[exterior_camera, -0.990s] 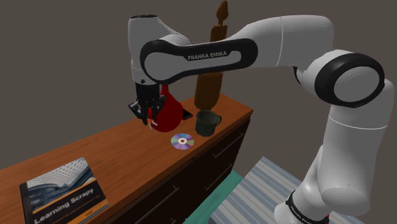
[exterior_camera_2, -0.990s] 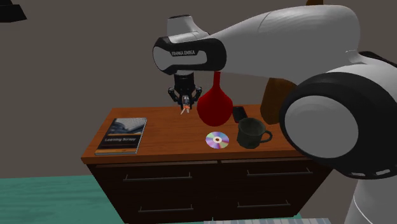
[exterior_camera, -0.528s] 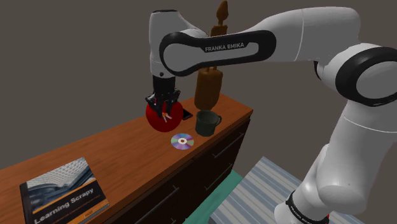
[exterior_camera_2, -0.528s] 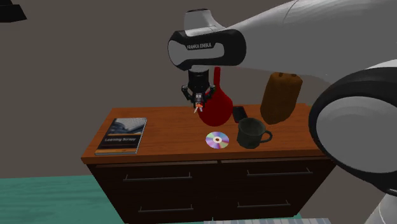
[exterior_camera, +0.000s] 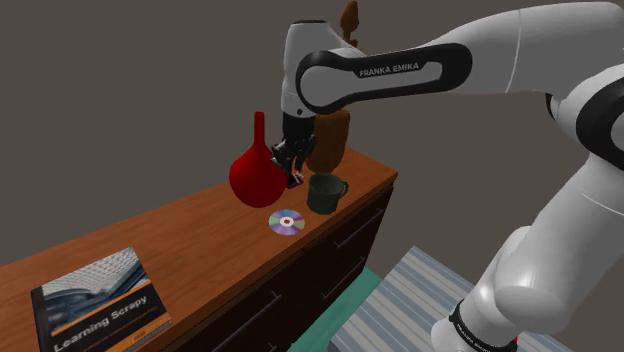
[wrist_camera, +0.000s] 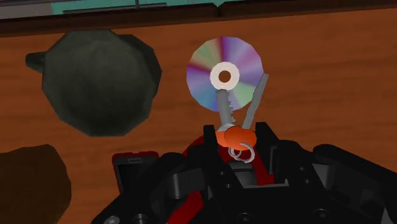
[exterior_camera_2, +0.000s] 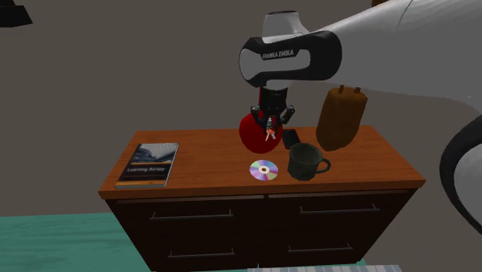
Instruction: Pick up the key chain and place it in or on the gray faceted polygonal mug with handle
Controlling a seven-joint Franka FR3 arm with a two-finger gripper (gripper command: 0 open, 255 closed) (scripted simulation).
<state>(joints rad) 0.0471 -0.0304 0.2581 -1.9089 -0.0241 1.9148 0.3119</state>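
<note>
The hand (exterior_camera: pixel 293 171) hangs over the dresser (exterior_camera: pixel 180 236), clamped on the key chain (wrist_camera: pixel 235 135). In the shoulder view the dark mug (exterior_camera: pixel 325 192) stands at its four o'clock.

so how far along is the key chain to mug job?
Done: the key chain is off the dresser top, clasped in the pincer. In hand: the pincer hangs in the air beside the red vase, looking down on the disc, with the dark mug off to one side. Left: get over the mug and release the key chain into it.
</note>
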